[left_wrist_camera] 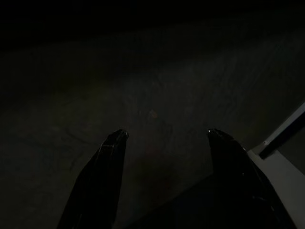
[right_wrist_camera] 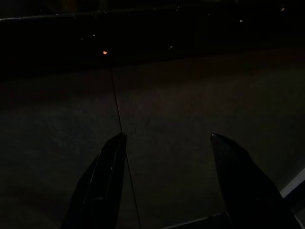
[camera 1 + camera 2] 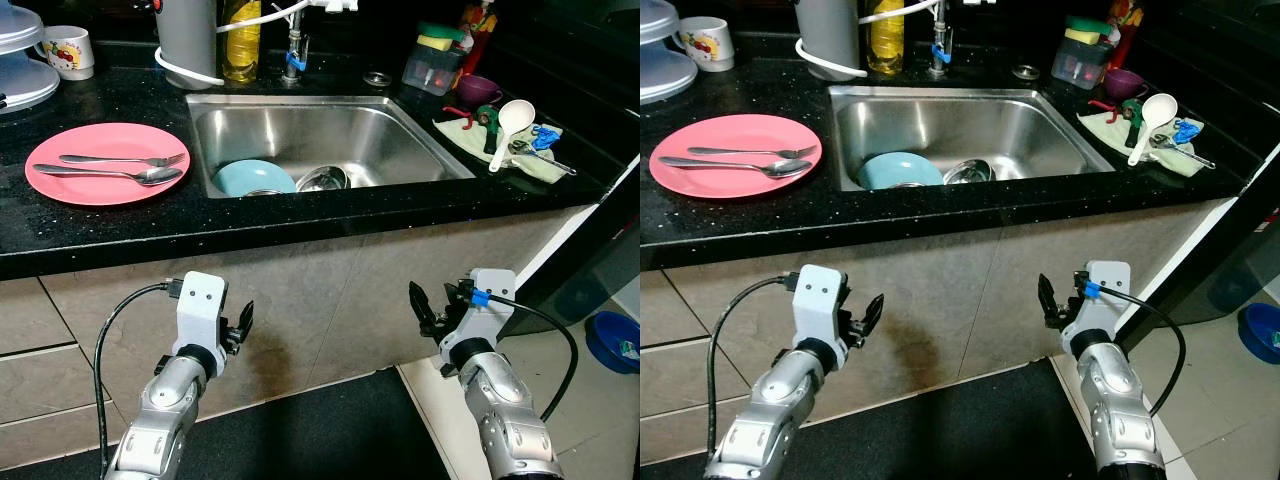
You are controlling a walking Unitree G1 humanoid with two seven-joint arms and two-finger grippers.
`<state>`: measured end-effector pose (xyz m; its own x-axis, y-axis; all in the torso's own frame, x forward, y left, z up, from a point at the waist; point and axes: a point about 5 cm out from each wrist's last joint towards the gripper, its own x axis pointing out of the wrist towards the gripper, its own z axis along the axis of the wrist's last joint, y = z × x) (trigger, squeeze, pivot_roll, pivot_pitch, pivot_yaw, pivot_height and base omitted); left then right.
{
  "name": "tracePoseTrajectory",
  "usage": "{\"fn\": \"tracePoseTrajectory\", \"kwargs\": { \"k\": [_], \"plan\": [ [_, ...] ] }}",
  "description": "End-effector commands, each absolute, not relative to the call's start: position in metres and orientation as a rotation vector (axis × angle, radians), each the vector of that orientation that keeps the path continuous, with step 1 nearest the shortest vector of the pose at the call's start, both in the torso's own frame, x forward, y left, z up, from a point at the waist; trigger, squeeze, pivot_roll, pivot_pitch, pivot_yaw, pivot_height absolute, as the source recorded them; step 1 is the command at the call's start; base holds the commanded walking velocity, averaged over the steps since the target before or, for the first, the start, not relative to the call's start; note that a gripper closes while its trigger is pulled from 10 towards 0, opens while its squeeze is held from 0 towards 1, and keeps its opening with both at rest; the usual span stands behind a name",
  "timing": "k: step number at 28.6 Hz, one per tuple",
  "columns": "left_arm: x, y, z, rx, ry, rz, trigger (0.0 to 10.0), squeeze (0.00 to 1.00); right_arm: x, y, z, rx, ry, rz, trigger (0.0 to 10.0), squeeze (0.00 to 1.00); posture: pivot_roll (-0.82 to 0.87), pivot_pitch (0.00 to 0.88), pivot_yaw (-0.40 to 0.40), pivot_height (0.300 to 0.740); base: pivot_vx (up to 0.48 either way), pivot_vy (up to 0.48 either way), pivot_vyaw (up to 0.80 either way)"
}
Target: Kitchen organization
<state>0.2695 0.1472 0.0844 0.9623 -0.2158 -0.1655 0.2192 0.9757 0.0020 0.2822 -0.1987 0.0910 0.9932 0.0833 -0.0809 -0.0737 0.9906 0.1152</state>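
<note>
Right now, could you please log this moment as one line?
left gripper open, idle | right gripper open, idle | round pink plate holds two metal utensils

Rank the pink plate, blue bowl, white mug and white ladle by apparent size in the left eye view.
1. pink plate
2. blue bowl
3. white ladle and white mug: too alike to rank.

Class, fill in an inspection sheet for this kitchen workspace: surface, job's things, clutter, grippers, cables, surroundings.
Surface: black speckled stone counter around a steel sink.
Job's things: pink round plate bearing a metal fork and metal spoon; light blue bowl and steel bowl in the sink.
Clutter: white plastic ladle on a pale cloth; cartoon-printed white mug.
Grippers: left gripper and right gripper open, below the counter edge.
Cables: black cable at the left wrist.
Surroundings: blue tub on the tiled floor.
</note>
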Motion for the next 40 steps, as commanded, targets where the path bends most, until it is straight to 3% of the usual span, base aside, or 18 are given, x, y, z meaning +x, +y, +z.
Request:
{"fn": "tracePoseTrajectory", "kwargs": {
  "k": [1,40],
  "plan": [
    [0.2712,0.1462,0.0834,0.014,0.169,-0.22,10.0,0.0,0.2833,-0.2027,0.0898,0.094,0.099,0.066,10.0,0.0,0.06,0.016,-0.156,0.74,0.0,0.0,0.0],
    [0.2747,0.1503,0.0804,0.037,0.17,-0.215,10.0,0.0,0.2872,-0.1959,0.0873,0.087,0.098,0.095,10.0,0.0,0.1,0.014,-0.164,0.74,0.0,0.0,0.0]
  ]
}}
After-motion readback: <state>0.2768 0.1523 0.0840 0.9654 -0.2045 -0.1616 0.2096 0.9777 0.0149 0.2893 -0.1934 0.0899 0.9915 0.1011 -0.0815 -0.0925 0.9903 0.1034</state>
